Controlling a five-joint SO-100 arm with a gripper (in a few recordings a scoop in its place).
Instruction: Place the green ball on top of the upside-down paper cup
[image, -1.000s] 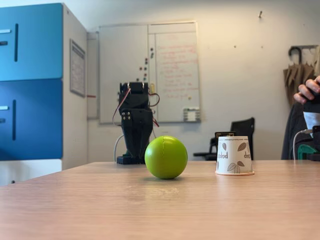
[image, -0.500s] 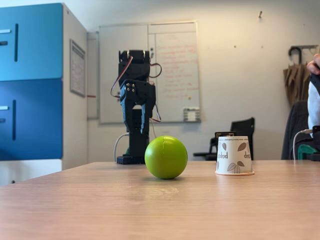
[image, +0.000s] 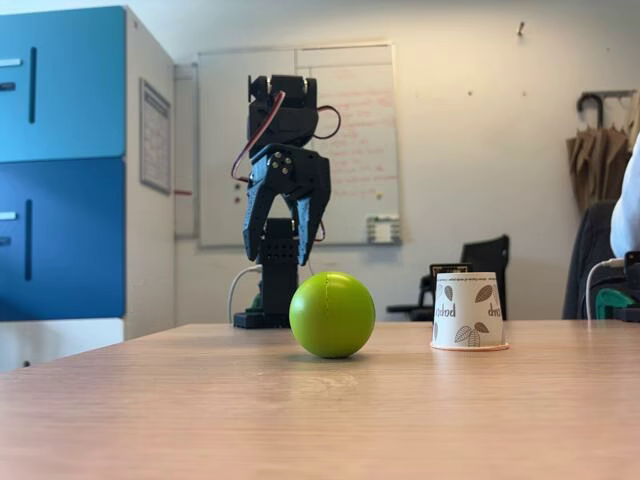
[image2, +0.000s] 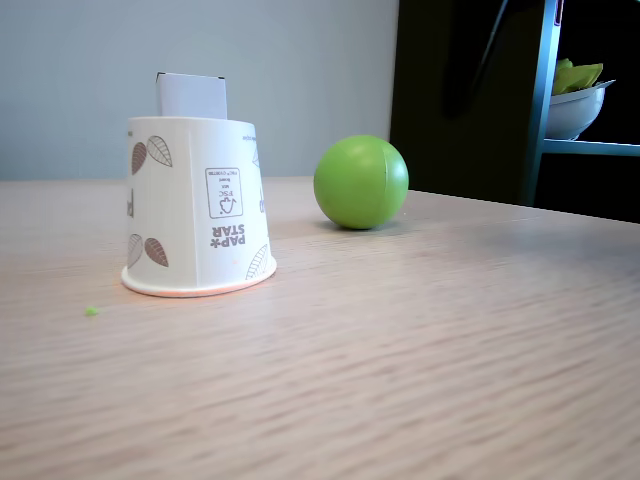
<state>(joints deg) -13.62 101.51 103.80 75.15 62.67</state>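
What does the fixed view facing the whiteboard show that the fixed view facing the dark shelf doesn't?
Facing the whiteboard: the open gripper hanging beyond the green ball, plus a blue cabinet. Facing the shelf: a white bowl, a small green speck on the table, and the logo printed on the paper cup. Both: ball and upside-down cup resting apart on the wooden table.

On the desk (image: 200, 420) the green ball (image: 332, 314) sits left of the upside-down paper cup (image: 468, 311) in a fixed view, the two apart. Behind the ball, toward the desk's far edge, the gripper (image: 286, 226) hangs above it, jaws spread and pointing down.
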